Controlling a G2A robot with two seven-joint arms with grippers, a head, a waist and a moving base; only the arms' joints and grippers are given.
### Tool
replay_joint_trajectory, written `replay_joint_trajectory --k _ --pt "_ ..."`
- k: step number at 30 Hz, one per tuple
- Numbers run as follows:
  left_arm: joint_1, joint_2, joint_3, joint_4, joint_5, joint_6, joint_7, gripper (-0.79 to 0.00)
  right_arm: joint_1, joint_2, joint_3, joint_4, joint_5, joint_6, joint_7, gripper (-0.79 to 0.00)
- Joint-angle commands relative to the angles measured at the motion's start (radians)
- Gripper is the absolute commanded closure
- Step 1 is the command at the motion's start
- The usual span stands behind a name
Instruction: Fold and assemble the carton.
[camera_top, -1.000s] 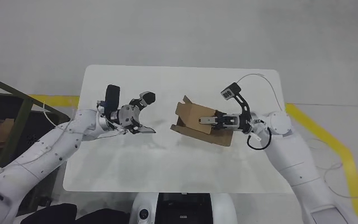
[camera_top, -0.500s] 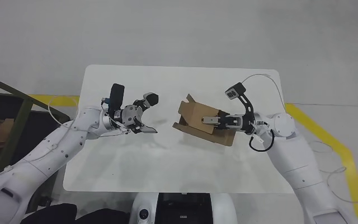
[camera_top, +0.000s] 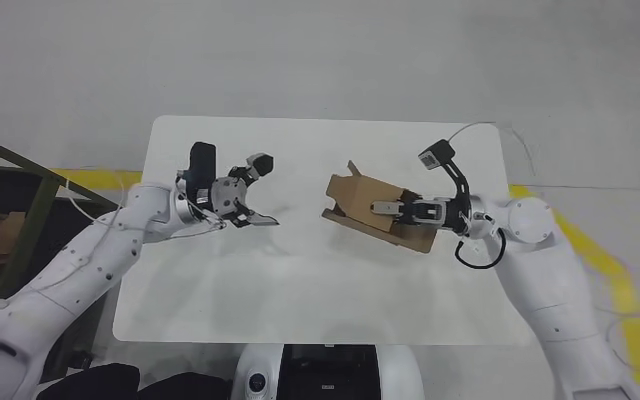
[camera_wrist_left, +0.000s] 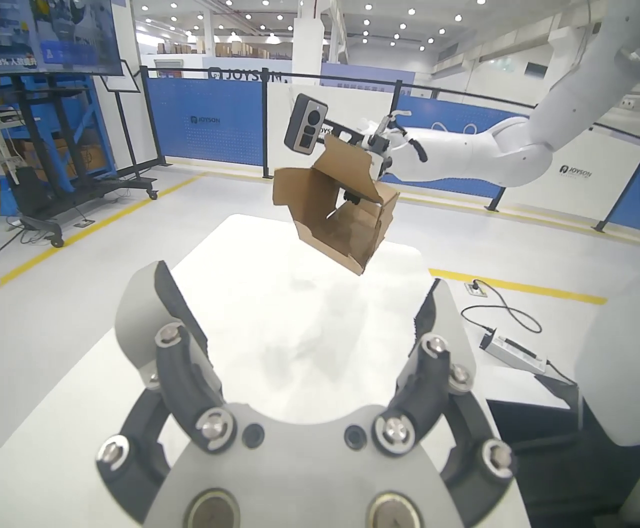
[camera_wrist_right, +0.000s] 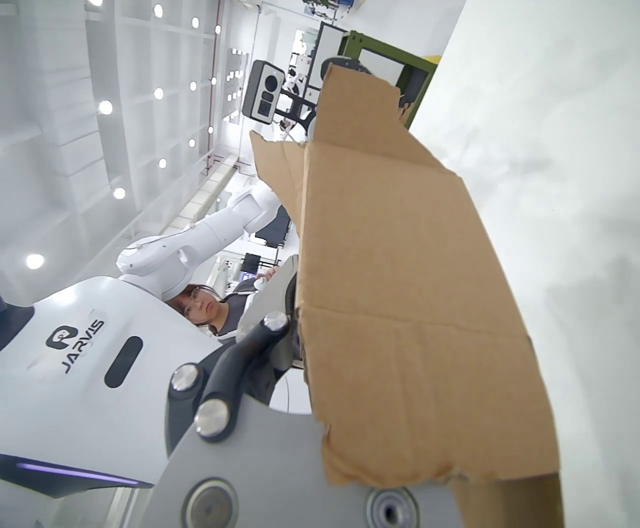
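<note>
A brown cardboard carton (camera_top: 375, 205) hangs tilted above the right half of the white table (camera_top: 300, 290), its open mouth facing the left arm. My right gripper (camera_top: 385, 209) is shut on the carton's wall, one finger inside and one outside. Seen from the left wrist, the carton (camera_wrist_left: 335, 202) is off the table with its flaps spread. The right wrist view has the carton's panel (camera_wrist_right: 395, 280) against a finger (camera_wrist_right: 272, 320). My left gripper (camera_top: 262, 192) is open over the left half of the table, apart from the carton, with nothing between its fingers (camera_wrist_left: 167, 300).
The table's surface around both arms is bare white. Yellow floor lines (camera_top: 560, 215) run beside the table's ends. A dark frame (camera_top: 30, 190) stands off the left edge. Blue fence panels (camera_wrist_left: 215, 127) and a cable (camera_wrist_left: 500, 315) lie beyond the table.
The right arm has carried the carton to the right and slightly away from the left arm. The left gripper has shifted a little toward the table's far side, still open.
</note>
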Motion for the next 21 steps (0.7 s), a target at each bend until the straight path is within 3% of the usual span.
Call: replay_joint_trajectory --k 1,9,21 --pt "0.015 0.004 -0.018 -0.008 0.013 -0.015 -0.001 -0.785 -0.009 0.006 0.023 -0.027 -0.002 0.007 0.006 0.0" --pt "0.049 -0.02 -0.004 -0.06 0.08 -0.047 -0.017 -0.785 0.034 0.003 0.004 0.011 0.038 -0.015 0.023 0.0" --pt "0.026 -0.087 0.04 -0.067 0.108 -0.075 -0.002 -0.785 0.109 -0.033 -0.139 0.124 0.17 -0.064 0.071 0.0"
